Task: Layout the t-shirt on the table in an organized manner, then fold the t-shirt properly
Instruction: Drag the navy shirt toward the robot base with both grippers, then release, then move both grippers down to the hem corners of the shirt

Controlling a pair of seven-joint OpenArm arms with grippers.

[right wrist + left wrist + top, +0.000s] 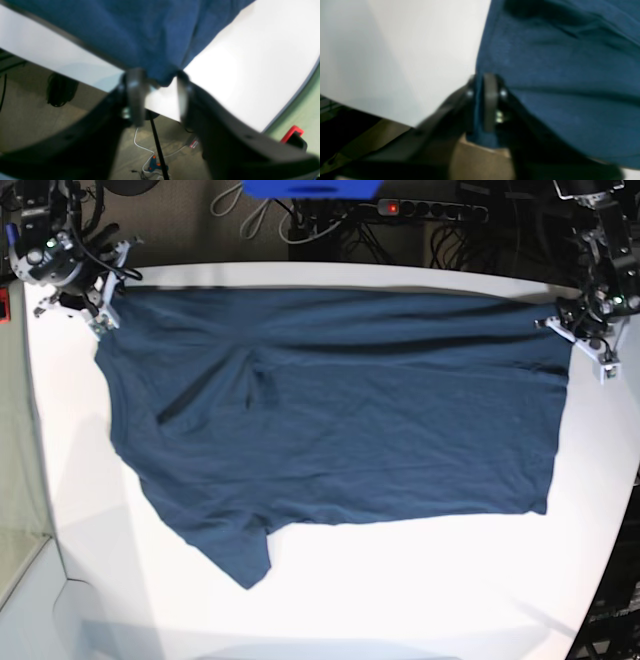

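Note:
The dark navy t-shirt [340,410] lies spread across the white table [400,580], with wrinkles near its far edge and one sleeve pointing toward the front left. My left gripper [480,83] is shut on the shirt's edge [557,75] at the table's far right corner [578,330]. My right gripper [157,83] is open, its jaws apart, with a corner tip of the shirt [137,32] lying between the fingertips at the far left corner [100,315]. The white label mark is not visible.
The table edge [82,72] runs just behind my right gripper, with floor and cables [150,155] below. A red object [291,132] stands past the table's curved edge. A power strip [430,208] and cables lie behind the table.

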